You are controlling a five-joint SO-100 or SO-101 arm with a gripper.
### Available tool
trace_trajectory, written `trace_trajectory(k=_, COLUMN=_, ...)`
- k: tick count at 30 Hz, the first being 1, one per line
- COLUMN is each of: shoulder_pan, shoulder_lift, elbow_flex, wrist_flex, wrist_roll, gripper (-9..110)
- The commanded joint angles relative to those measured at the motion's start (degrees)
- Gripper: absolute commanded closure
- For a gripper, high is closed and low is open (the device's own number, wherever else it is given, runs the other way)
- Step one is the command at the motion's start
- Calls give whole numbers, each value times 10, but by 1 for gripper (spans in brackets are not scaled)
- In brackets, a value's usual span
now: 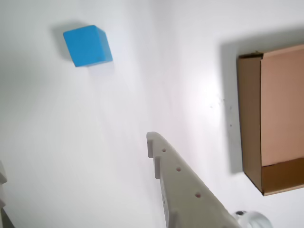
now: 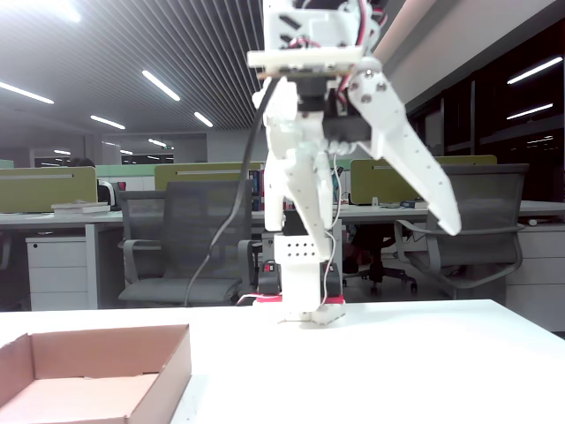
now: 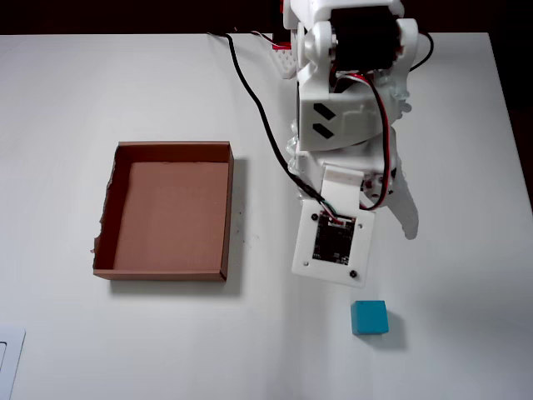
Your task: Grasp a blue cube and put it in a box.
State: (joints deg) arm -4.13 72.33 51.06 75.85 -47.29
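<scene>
The blue cube (image 3: 370,317) lies on the white table near its front edge in the overhead view, just below and right of the arm's camera board. In the wrist view the blue cube (image 1: 88,45) is at the upper left, well ahead of my gripper (image 1: 76,156), which is open with nothing between its fingers. One finger (image 1: 183,183) reaches in from the bottom centre. The box (image 3: 229,212), shallow brown cardboard, sits empty to the left; its wall (image 1: 249,118) shows at the right of the wrist view. In the fixed view the arm is raised, a finger (image 2: 424,177) slants down to the right, the box (image 2: 172,371) is at the lower left, and the cube is out of view.
A black cable (image 3: 250,92) runs from the arm's camera board to the table's far edge. A pale flat object (image 3: 8,362) sits at the table's lower left corner in the overhead view. Office chairs (image 2: 177,238) and desks stand beyond the table's far edge.
</scene>
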Motion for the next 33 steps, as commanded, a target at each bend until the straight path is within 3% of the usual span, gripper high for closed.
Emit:
trace_trajectory(k=1, shoulder_pan=-10, shoulder_lift=-8, elbow_flex=-33, wrist_flex=-25, wrist_roll=-2, gripper=62)
trace_trajectory(k=13, shoulder_pan=-14, shoulder_lift=-144, elbow_flex=-145, wrist_flex=-45, wrist_roll=2, gripper=62)
trace_trajectory(k=33, shoulder_pan=-2, shoulder_lift=-289, elbow_flex=-193, wrist_flex=-116, wrist_roll=-4, gripper=62)
